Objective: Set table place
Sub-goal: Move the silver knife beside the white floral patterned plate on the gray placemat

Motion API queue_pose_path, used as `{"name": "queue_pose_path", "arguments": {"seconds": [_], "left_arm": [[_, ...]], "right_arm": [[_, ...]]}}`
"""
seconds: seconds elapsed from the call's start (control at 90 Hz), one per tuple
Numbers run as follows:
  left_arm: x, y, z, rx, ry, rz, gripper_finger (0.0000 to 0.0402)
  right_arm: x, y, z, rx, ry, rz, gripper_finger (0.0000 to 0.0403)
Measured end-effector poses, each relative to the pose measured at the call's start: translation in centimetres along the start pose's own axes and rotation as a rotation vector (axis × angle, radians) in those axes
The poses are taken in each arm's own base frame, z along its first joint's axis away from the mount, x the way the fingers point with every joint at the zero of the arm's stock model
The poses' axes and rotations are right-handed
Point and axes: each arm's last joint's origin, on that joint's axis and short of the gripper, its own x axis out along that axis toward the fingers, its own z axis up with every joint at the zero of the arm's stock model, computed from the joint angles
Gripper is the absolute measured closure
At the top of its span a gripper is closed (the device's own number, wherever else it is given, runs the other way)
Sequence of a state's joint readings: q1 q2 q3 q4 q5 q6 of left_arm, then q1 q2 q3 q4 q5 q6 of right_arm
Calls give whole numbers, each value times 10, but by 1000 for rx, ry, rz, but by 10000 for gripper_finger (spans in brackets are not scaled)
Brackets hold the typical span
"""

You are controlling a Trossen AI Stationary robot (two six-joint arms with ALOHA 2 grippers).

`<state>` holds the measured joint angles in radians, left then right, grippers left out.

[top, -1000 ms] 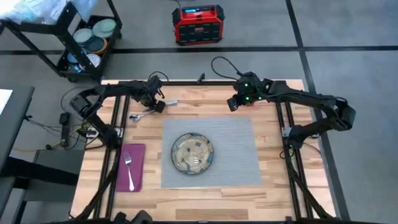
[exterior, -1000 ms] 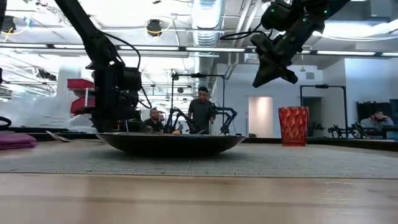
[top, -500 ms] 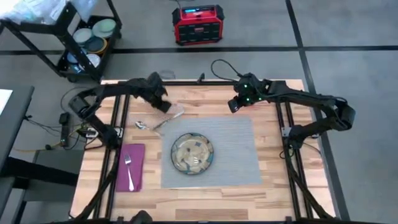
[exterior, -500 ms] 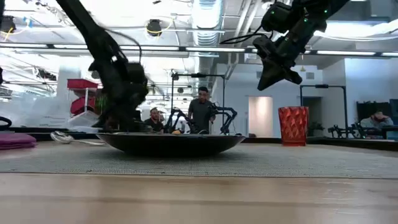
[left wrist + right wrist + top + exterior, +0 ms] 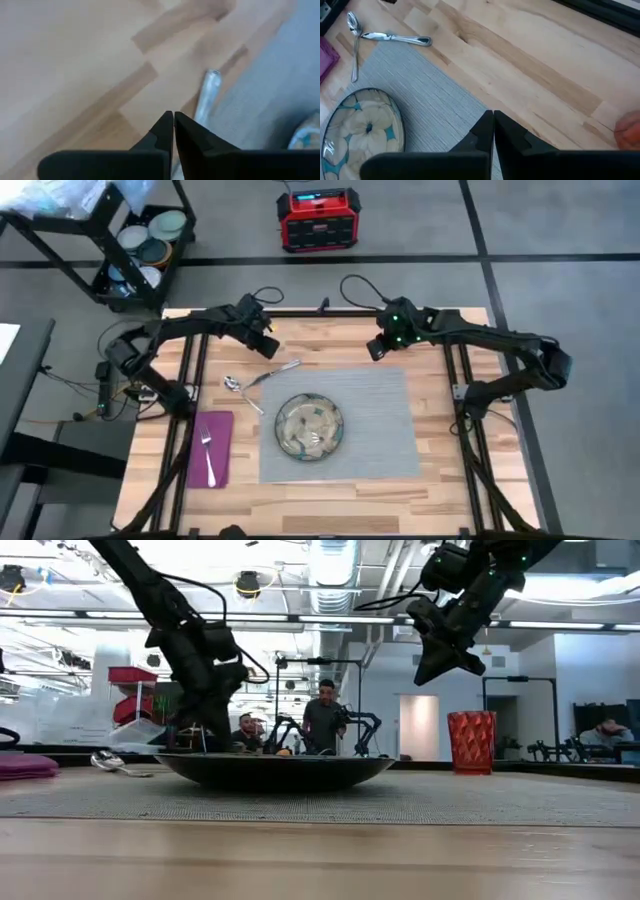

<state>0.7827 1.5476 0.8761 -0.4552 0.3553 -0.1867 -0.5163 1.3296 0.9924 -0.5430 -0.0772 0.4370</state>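
- The wooden table (image 5: 330, 485) holds a grey mat (image 5: 380, 420) with a round plate (image 5: 310, 427) on it.
- The left gripper (image 5: 268, 345) hangs above the far left part of the table, fingers pressed together, holding nothing.
- A knife (image 5: 275, 371) and a spoon (image 5: 241, 392) lie on the wood just left of the mat, near that gripper.
- A fork (image 5: 208, 455) rests on the pink napkin (image 5: 210, 448) at the left.
- The right gripper (image 5: 374, 347) hovers over the mat's far edge, fingers closed and empty.
- An orange cup (image 5: 471, 742) stands at the far right.
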Motion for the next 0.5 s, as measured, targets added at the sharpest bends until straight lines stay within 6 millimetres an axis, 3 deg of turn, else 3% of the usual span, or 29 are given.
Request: {"name": "queue_pose_path", "arguments": {"seconds": [0.256,0.5], "left_arm": [[25,-19,-20,45,194,6,401],[32,-30,-25,95,207,96,401]], "right_arm": [[0,3,-3,-12,15,4,403],[0,6,-4,-25,20,10,403]]}}
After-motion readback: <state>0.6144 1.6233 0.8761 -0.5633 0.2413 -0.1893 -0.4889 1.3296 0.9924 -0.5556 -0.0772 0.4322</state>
